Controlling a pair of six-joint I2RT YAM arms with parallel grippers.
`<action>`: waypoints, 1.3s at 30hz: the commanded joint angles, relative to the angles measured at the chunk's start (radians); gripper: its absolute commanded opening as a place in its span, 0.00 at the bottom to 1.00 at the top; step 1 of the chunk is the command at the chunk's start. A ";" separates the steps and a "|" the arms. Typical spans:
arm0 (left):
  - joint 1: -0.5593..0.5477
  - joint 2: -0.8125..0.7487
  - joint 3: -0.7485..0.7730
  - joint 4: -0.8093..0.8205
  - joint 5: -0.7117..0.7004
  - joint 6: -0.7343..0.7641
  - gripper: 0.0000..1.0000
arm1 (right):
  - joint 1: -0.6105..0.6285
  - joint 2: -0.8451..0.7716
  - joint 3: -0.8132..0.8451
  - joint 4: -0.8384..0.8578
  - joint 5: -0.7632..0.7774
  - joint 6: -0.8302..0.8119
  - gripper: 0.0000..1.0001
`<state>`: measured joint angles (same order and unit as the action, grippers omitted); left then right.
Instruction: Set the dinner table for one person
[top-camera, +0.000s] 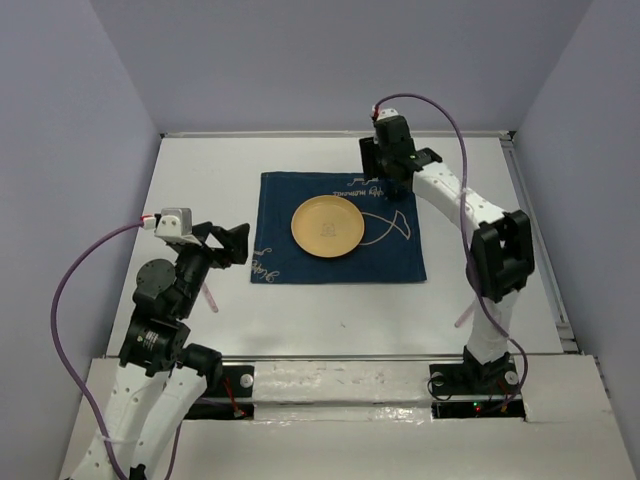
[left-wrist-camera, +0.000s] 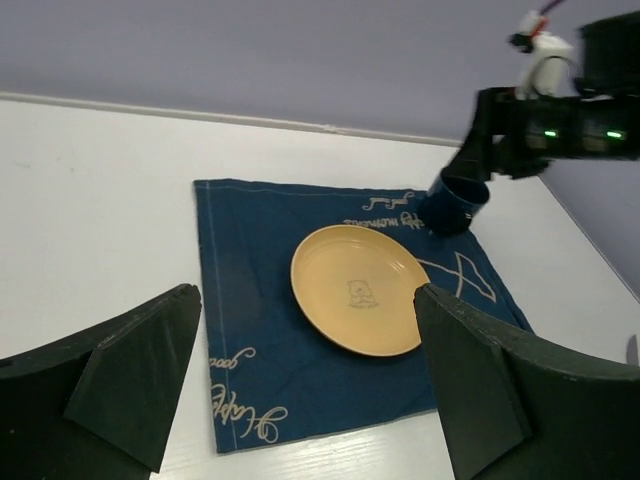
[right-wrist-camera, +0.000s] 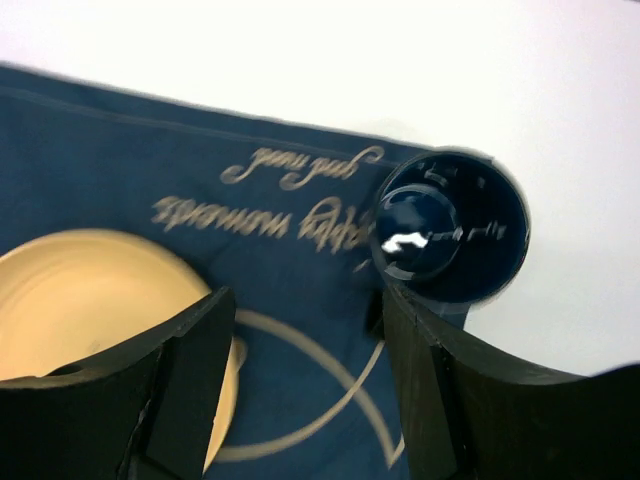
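Observation:
The white dinner table (top-camera: 200, 180) holds a dark blue placemat (top-camera: 300, 265) with a yellow plate (top-camera: 327, 226) at its middle. A dark blue cup (right-wrist-camera: 450, 225) stands upright on the mat's far right corner; it also shows in the left wrist view (left-wrist-camera: 455, 205). My right gripper (right-wrist-camera: 305, 300) is open over that corner, the cup just beyond its right fingertip and not between the jaws. In the top view the right gripper (top-camera: 390, 175) hides the cup. My left gripper (top-camera: 232, 243) is open and empty, left of the mat, facing the plate (left-wrist-camera: 360, 290).
A pink utensil (top-camera: 210, 297) lies on the table by the left arm. Another pink utensil (top-camera: 465, 318) lies near the right arm's base. Pale lavender walls close the table on three sides.

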<state>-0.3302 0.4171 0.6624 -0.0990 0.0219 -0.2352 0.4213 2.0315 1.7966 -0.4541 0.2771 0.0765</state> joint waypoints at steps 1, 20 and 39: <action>0.010 0.020 -0.003 -0.019 -0.186 -0.051 0.99 | 0.089 -0.250 -0.185 0.129 -0.078 0.121 0.66; 0.183 0.366 0.028 -0.288 -0.340 -0.299 0.93 | 0.234 -0.714 -0.844 0.356 -0.222 0.289 0.65; 0.436 0.887 0.002 -0.171 -0.174 -0.231 0.50 | 0.234 -0.778 -0.908 0.408 -0.225 0.279 0.65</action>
<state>0.0895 1.2625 0.6628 -0.3054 -0.1528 -0.4938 0.6495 1.2884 0.8986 -0.1051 0.0517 0.3592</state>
